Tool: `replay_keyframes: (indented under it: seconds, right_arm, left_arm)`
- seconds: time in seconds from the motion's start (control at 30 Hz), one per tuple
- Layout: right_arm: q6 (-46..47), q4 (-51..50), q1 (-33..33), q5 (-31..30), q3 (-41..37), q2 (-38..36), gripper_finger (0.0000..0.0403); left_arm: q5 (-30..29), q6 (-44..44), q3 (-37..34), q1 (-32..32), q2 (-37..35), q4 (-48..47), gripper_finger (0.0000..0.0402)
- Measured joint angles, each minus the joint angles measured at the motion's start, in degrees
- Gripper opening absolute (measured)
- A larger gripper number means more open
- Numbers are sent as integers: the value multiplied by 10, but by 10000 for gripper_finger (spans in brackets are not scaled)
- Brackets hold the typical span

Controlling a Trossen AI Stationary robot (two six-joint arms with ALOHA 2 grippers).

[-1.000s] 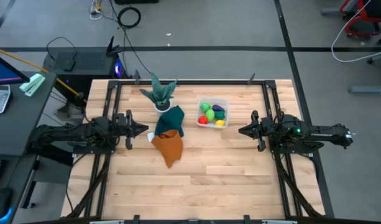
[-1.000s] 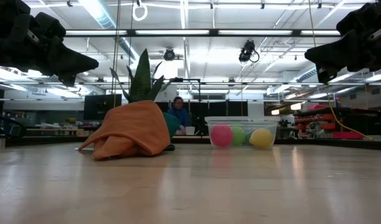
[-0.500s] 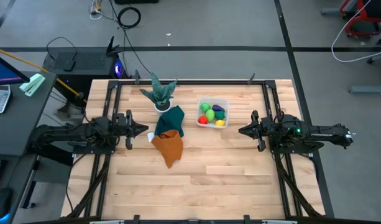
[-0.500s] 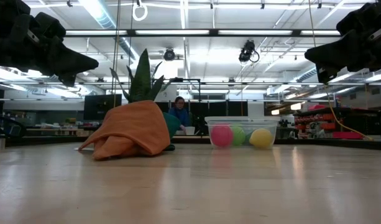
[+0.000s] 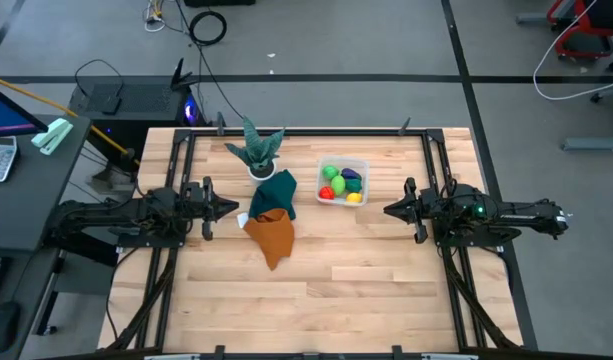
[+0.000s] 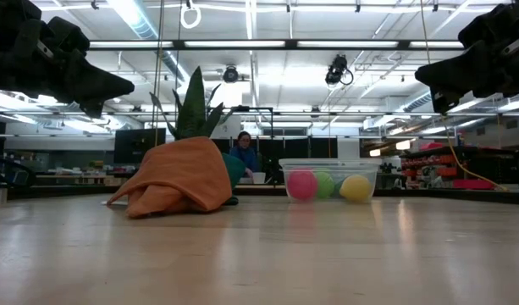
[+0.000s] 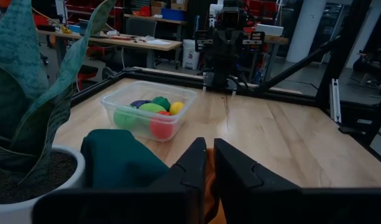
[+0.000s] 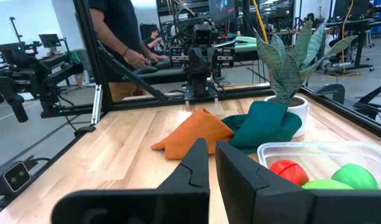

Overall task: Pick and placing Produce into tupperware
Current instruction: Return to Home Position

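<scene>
The clear tupperware (image 5: pixel 343 182) stands on the table toward the far edge, right of centre. Inside it lies the produce: a red piece (image 7: pixel 160 124), light green pieces (image 7: pixel 125 118), a yellow one (image 7: pixel 176 107), a dark green one (image 7: pixel 160 101) and a purple one (image 7: pixel 139 103). My left gripper (image 5: pixel 233 208) hovers level at the table's left side, shut, pointing right. My right gripper (image 5: pixel 388 210) hovers level at the right side, shut, pointing left. Both grippers stand well apart from the box and hold nothing.
A teal cloth (image 5: pixel 276 190) and an orange cloth (image 5: pixel 272 235) lie heaped at the table's middle, left of the box. A spiky plant in a white pot (image 5: pixel 258 150) stands behind them. A person (image 8: pixel 122 37) stands beyond the table's left side.
</scene>
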State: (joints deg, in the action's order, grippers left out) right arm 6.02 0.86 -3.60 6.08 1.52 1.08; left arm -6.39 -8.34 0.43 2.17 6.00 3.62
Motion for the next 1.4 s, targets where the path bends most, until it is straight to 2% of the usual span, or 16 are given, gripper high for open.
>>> replay_keyframes:
  seconds: [0.23, 0.57, 0.9, 1.4]
  right_arm:
    - [0, 0, 0, 0, 0, 0, 0]
    - [0, 0, 0, 0, 0, 0, 0]
    - [0, 0, 0, 0, 0, 0, 0]
    - [0, 0, 0, 0, 0, 0, 0]
  left_arm:
    - [0, 0, 0, 0, 0, 0, 28]
    - [0, 0, 0, 0, 0, 0, 41]
    - [0, 0, 0, 0, 0, 0, 25]
    - [0, 0, 0, 0, 0, 0, 38]
